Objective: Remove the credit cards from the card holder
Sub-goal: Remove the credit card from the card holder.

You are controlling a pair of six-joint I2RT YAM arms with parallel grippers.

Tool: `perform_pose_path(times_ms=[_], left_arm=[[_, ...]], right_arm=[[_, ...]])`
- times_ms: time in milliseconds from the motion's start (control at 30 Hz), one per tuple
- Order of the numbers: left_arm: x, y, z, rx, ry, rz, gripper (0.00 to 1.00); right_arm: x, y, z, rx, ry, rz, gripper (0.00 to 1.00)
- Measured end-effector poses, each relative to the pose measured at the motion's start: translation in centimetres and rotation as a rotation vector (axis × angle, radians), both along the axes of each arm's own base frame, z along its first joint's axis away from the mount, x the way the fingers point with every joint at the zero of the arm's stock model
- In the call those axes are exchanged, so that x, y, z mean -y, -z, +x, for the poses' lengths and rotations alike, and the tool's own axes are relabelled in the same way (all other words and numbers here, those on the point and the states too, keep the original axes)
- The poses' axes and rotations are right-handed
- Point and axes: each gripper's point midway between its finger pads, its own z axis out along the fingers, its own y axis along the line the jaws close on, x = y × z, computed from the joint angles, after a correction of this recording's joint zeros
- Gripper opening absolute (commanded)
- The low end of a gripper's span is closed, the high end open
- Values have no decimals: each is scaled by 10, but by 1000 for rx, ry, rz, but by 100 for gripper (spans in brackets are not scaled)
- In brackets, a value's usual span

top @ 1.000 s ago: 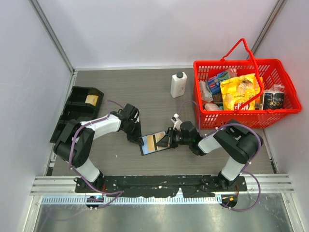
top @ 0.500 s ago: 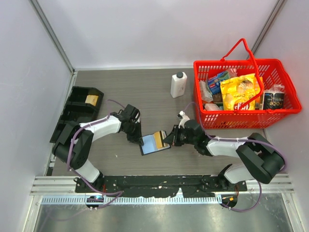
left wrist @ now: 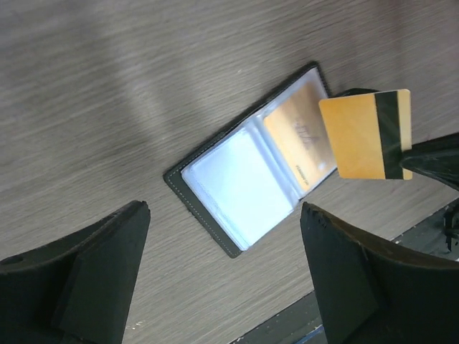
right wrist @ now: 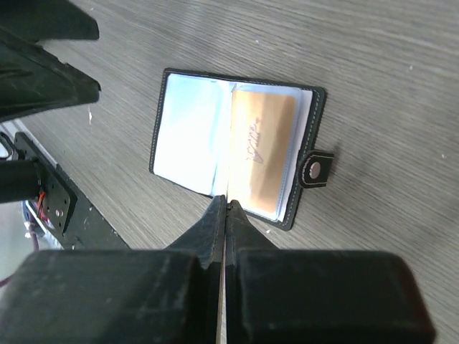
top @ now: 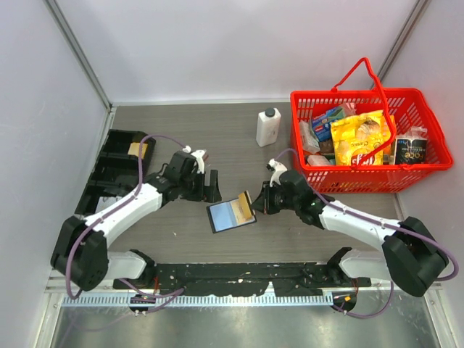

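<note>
Card holder (top: 230,215), black, lying open and flat on the counter (top: 181,138), at the near centre between the two arms. In the right wrist view its left pocket shows a light blue card (right wrist: 188,136) and its right pocket a pocketed orange card (right wrist: 262,150); the snap tab (right wrist: 314,168) juts from the holder's 3 o'clock edge.

A second, free orange card (left wrist: 366,134) with a dark stripe along one side is out of the pockets. In the top view it sits at 1 o'clock of the holder, over its far right corner. The right gripper (top: 257,202) is clamped on this card, fingers pressed together with the card edge-on between them in the right wrist view.

The left gripper (top: 211,186) stands at 11 o'clock of the holder, its fingers (left wrist: 93,272) spread wide apart, holding nothing and clear of the holder.

Farther out in the top view:
- White bottle (top: 267,127), upright, at 12 o'clock.
- Red basket (top: 406,174) of packaged goods, at 2 o'clock.
- Black tray (top: 109,170) with compartments, at 10 o'clock by the left wall.
</note>
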Motion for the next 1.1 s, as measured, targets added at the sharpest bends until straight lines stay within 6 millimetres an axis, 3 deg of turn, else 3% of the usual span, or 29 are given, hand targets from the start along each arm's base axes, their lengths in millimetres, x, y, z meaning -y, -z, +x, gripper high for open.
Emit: perform_pose_path(times_ms=[267,400,567,700,867,1100], left_arm=[[12,-63,5,293,212,-93,90],[21,-82,2,381,304,-142,89],[26,-89,3,379,273,-184,89],[32,-91,2,358,221,-201,89],[60,-104,-27,489,317,-180,89],[56,-109,-36,709,315,-49,93]], right_arm=[[-6,-28,-8,55,-135,-6,1],[-6,-32,-14,54,-180,-8,1],[-7,-53,-14,111,-193,20,1],[-9,-71,-1,121,-118,48,1],[-11,-82,13,40,39,98,1],[-14,-94,23,-61,185,127,1]])
